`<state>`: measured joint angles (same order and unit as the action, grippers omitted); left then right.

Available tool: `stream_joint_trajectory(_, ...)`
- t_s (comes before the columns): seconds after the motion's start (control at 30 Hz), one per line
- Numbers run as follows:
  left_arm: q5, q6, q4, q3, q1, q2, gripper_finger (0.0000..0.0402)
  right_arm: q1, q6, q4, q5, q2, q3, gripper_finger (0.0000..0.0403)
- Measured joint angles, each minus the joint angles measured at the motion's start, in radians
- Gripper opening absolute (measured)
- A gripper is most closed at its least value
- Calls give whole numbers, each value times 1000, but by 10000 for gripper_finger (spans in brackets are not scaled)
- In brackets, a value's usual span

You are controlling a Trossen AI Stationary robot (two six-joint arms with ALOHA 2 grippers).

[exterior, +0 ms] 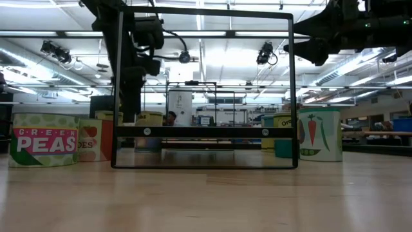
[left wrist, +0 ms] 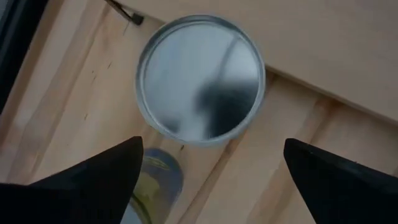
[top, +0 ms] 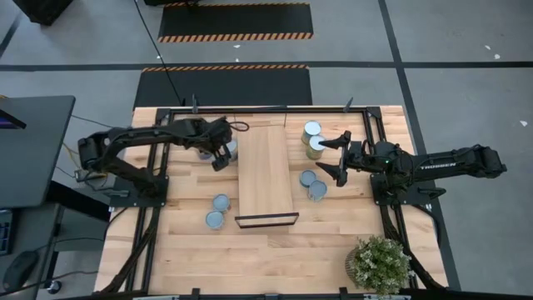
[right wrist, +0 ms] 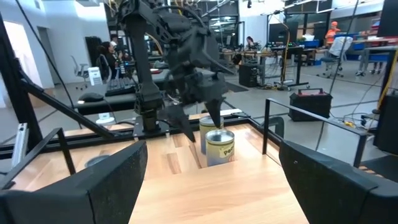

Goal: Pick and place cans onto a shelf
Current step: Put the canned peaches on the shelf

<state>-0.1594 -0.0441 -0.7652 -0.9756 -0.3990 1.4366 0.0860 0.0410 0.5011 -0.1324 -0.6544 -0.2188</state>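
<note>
No cans [top: 312,128] sit on the shelf [top: 265,171] yet; all seemingly wait on the surface [top: 275,250] either side. The left gripper [top: 223,155], spread wide, hovers over a can [left wrist: 200,79] left of the shelf; the right gripper [top: 336,155] hangs open at right

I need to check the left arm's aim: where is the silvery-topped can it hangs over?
In the high view the silvery-topped round can stands just off the long light-wood shelf's left edge, under the open left gripper; another can sits beside it.
</note>
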Motion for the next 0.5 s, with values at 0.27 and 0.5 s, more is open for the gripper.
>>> stream_joint_trajectory(0.27, 6, 44, 63, 0, -21, 77, 396, 0, -10, 1, 4, 0, 0, 372)
stream_joint_trajectory(0.5, 68, 23, 134, 0, -41, 120, 396, 0, -8, 2, 4, 0, 0, 372)
